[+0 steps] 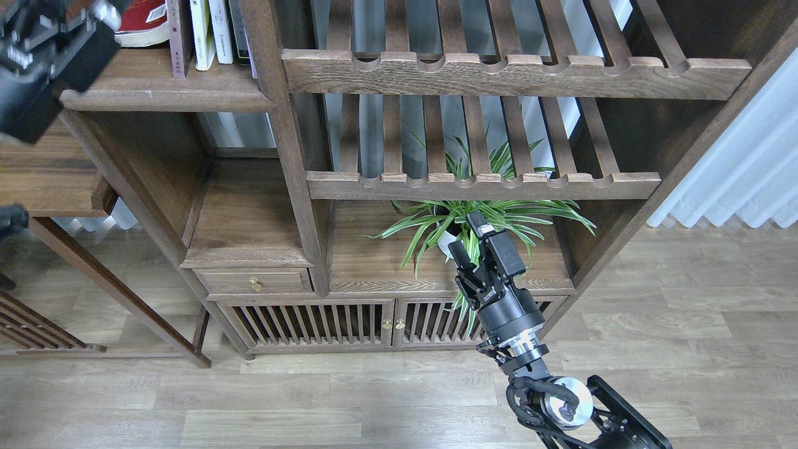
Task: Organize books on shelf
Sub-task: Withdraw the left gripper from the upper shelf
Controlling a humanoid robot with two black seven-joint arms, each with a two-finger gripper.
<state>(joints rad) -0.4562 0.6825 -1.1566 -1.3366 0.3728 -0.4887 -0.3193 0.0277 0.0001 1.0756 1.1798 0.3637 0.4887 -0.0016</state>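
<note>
Books (209, 31) stand at the top left, on the shelf (162, 93), a solid dark-brown board with a thick rounded front edge. Several stand upright, long axes vertical, spines toward the near side: one brown spine (179, 37) on the left, then pale yellow-green and white spines, then a darker one hard against the upright post (280, 125). Tops are cut off by the frame edge. Left of the standing row lies a red item with white print (143, 22), flat or tilted; cannot tell which, and only part of it shows.

Left end effector (43, 43) is a black block at the top left corner, in front of the shelf's left end and overlapping the red item. Fingers are not distinguishable; cannot tell how far open it is or whether it grips anything.

To the right of the post, two slatted racks (511, 72) with notched front rails, one above the other. Under the lower rack, a spider plant (474, 218) in a white pot sits in the open compartment, leaves spilling over the front edge.

Right end effector (480, 249) rises from the bottom right, fingers pointing up and away, spread apart with nothing between them, overlapping the plant's foliage in this view.

Below: a small drawer with brass knob (254, 285) and two slatted cabinet doors (349, 324). Wood-plank floor (312, 399) nearest. White curtain (742, 174) at far right.
</note>
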